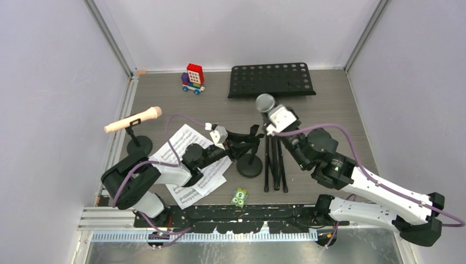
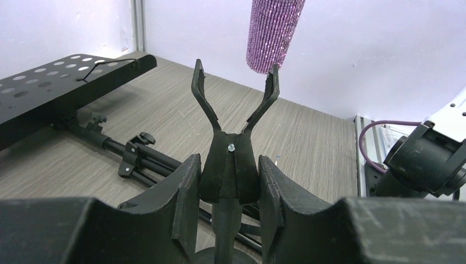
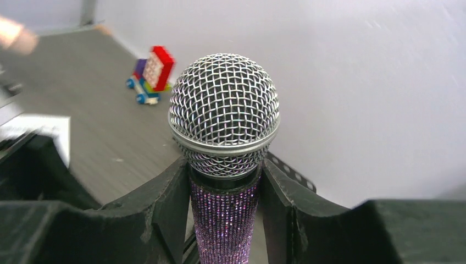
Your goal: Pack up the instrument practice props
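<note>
glittery microphone (image 3: pixel 224 165), metal mesh head; matt wood-grain table (image 1: pixel 165 93).

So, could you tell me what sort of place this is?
Probably a lab robot cell: plain white panels on aluminium posts enclose a wood-grain table, with staged props like the toy brick vehicle.

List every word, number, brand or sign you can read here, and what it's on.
None can be read.
sheet-music pages: print too small to read.
small green piece: top marking too blurred to read.
toy brick vehicle: gridded panel, no lettering.
purple-glitter microphone: no brand showing.
</note>
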